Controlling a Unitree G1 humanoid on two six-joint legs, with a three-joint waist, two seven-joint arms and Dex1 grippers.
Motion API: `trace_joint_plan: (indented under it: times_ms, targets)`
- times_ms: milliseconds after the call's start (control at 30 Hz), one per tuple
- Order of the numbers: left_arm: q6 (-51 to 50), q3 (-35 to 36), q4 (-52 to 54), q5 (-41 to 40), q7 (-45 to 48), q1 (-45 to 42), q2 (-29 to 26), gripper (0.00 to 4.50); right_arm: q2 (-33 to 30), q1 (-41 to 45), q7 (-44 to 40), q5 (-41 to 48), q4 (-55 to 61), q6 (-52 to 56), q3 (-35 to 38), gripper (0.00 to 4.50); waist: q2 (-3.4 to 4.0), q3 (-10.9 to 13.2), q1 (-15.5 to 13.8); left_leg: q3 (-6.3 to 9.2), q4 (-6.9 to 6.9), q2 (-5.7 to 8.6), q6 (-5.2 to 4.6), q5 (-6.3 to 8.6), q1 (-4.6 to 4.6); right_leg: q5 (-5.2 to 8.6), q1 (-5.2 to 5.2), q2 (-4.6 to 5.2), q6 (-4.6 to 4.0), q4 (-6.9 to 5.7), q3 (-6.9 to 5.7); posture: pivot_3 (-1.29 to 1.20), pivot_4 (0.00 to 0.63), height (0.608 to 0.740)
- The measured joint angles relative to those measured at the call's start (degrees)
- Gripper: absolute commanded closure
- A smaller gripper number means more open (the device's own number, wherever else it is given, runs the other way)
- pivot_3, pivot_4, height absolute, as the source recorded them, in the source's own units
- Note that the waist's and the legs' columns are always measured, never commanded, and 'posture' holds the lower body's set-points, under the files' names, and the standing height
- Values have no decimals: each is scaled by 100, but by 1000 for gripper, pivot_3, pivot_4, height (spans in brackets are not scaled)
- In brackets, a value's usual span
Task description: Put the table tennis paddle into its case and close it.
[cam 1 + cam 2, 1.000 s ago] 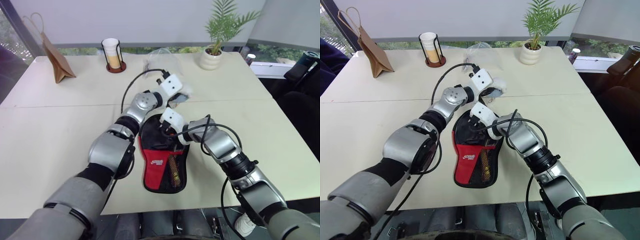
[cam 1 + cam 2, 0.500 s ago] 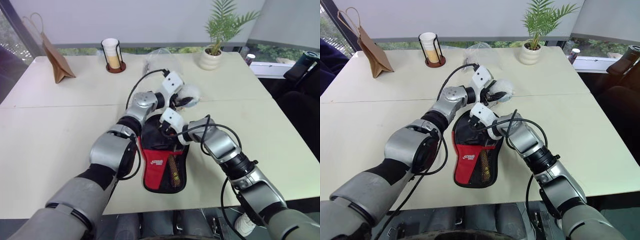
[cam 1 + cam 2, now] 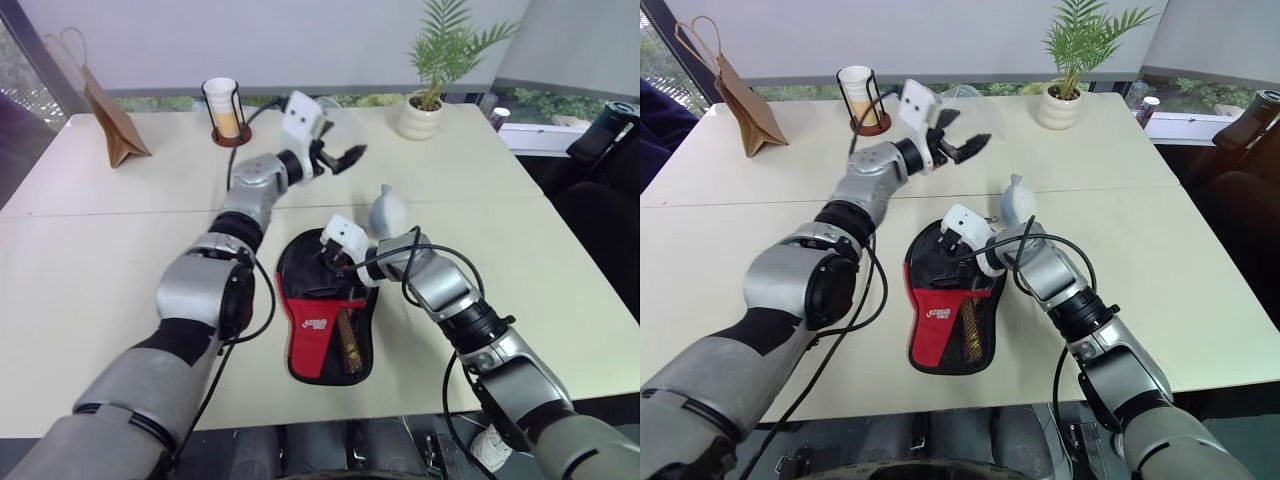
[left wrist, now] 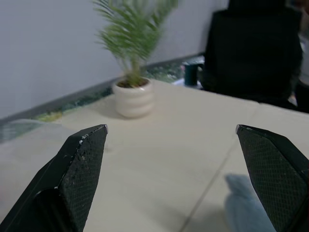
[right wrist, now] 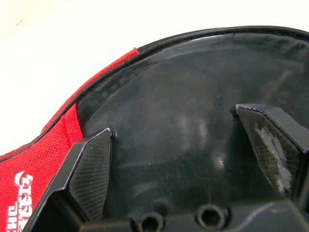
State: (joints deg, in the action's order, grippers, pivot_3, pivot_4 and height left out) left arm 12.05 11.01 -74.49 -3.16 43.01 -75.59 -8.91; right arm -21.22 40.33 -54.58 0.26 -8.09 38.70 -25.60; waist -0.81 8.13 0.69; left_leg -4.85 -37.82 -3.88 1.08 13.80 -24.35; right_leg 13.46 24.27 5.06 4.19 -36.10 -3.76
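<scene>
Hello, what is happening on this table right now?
A two-armed robot is packing a table tennis paddle into the case. The paddle lies inside the open case on the table. The right tool hovers open just over the black rubber. The left tool is open and empty, raised above the table. A small grey pouch stands beside the case.

The left claw (image 3: 340, 158) has let go of the grey pouch (image 3: 387, 211), opened and risen toward the far left.
</scene>
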Motion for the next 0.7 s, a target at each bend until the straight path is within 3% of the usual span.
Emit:
trace_joint_plan:
  times_ms: [200, 367, 433, 700]
  targets:
    - [79, -249, 560, 28, 902, 456, -566, 119, -231, 86, -101, 71, -117, -207, 126, 0, 9, 7, -40, -7, 0, 11, 0, 0, -8, 0, 9, 15, -1, 11, -4, 0, 150, 740]
    - [21, -700, 1798, -61, 2244, 1940, -789, 119, -857, 250, 118, 48, -187, 173, 679, 0, 11, 37, -23, -13, -10, 16, -2, -1, -74, -2, 50, 23, -1, 5, -5, 0, 150, 740]
    - [-110, -842, 2248, -102, 2443, 2237, -792, 119, -908, 280, 154, 78, -153, 378, 825, 0, 10, 48, -10, -16, -18, 15, -4, -3, -124, -11, 99, 13, 11, -5, -4, 0, 150, 740]
    - [-436, -1408, 4043, -243, 2697, 3158, -765, 119, -1309, 643, 314, 378, 562, 1205, 1460, 0, 37, 84, -9, -15, -6, 8, -7, -1, -120, -15, 103, -3, 26, -9, -3, 0, 150, 740]
